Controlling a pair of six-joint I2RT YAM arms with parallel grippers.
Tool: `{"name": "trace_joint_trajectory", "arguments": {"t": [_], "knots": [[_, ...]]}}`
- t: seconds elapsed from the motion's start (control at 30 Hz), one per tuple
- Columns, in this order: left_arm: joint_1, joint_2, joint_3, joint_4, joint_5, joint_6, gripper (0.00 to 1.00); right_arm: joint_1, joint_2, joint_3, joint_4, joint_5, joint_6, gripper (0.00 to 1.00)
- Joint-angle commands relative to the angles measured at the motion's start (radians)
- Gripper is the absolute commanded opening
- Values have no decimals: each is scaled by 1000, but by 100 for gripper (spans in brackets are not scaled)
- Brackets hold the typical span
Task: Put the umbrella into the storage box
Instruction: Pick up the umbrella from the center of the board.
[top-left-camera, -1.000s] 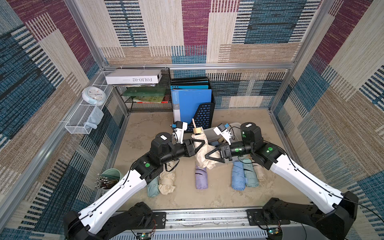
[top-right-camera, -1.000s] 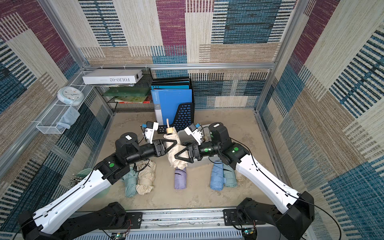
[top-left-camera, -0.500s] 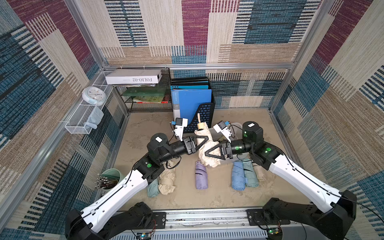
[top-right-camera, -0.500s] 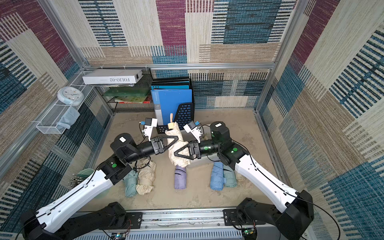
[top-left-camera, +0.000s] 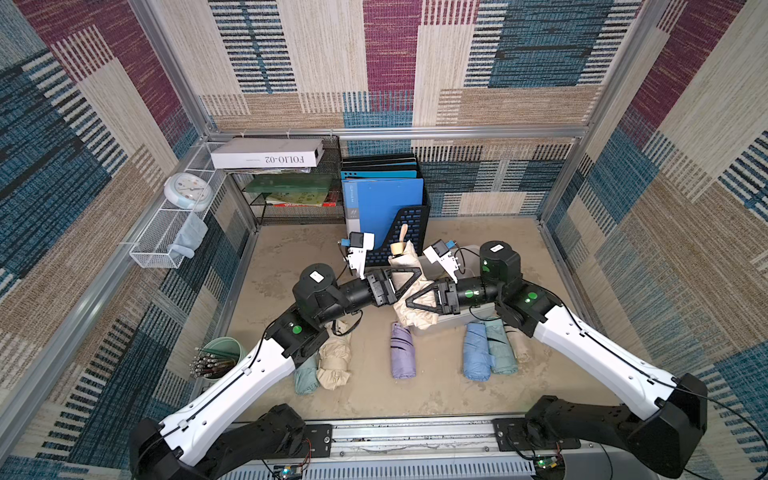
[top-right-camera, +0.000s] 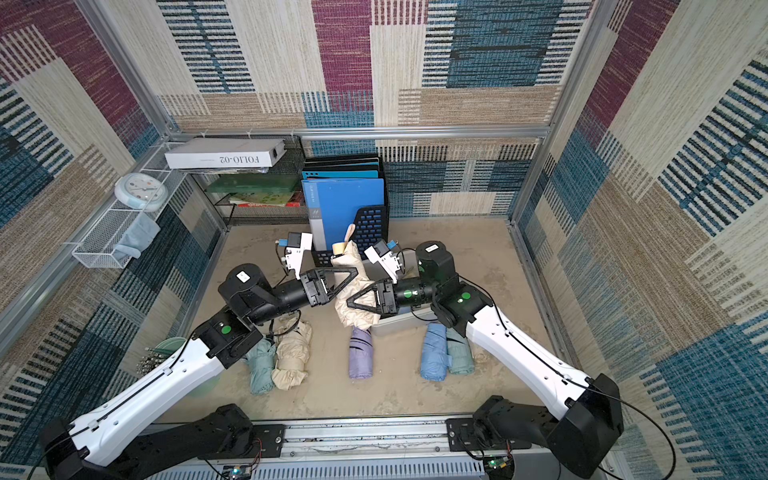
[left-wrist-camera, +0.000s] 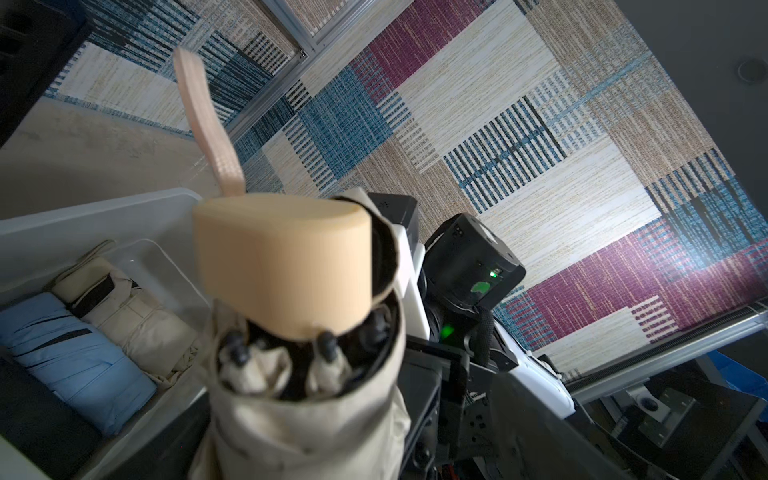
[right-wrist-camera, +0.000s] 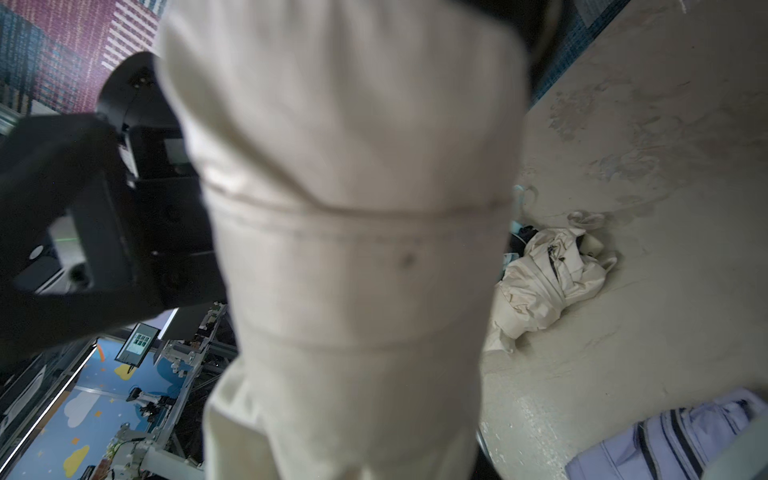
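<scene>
Over the left end of the storage box (top-left-camera: 454, 321), which sits just right of the worktop's (top-left-camera: 291, 266) middle, I have the cream umbrella (top-left-camera: 405, 259) lifted clear of the surface. It is tilted. Its tan handle (top-left-camera: 397, 248) and strap point toward the back edge, close to the black file holder (top-left-camera: 409, 226), and its other end hangs over the box's front left corner.

My right gripper (top-left-camera: 417, 301) is clamped on the fabric of the lower half. In the right wrist view that fabric fills nearly everything ahead of me.

My left gripper (top-left-camera: 411, 276) reaches in from the opposite side, around the upper half, with its jaws spread. The left wrist view shows a gap beside the fabric, so I am not pressing there. My two grippers sit almost tip to tip.

The left wrist view also looks down at the box, where a light blue bundle (left-wrist-camera: 75, 361) and a pale cream bundle (left-wrist-camera: 133, 316) seem to lie inside, side by side.

Toward the worktop's front edge lie more folded umbrellas:
- The purple umbrella (top-left-camera: 402, 353) is just in front of the box's corner.
- The blue umbrella (top-left-camera: 476, 353) and the teal umbrella (top-left-camera: 502, 349) touch each other to its right.
- Another teal and cream pair lies beneath my left arm.
</scene>
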Motion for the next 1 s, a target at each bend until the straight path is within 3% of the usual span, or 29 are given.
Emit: {"name": "trace_joint_trajectory", "arguments": {"t": [0.0,0.23,0.37,0.5,0.7,0.97], "knots": [[1,-19,1,-62,-80,54,100,-22,-14,11,-68,120,-53,27],[1,-53,-50,-207,-200,59,100,-141,-69,9,-256,342,-140,27],[1,-20,-73,-306,-287,-7,97,-167,-7,93,-488,568,-280,26],[2,36,-97,-297,-287,-85,95,-168,101,174,-667,795,-378,25],[1,140,-60,-329,-259,-100,91,-167,208,233,-758,1000,-443,25],[1,265,-6,-359,-219,-110,83,-167,351,281,-802,1155,-519,25]]}}
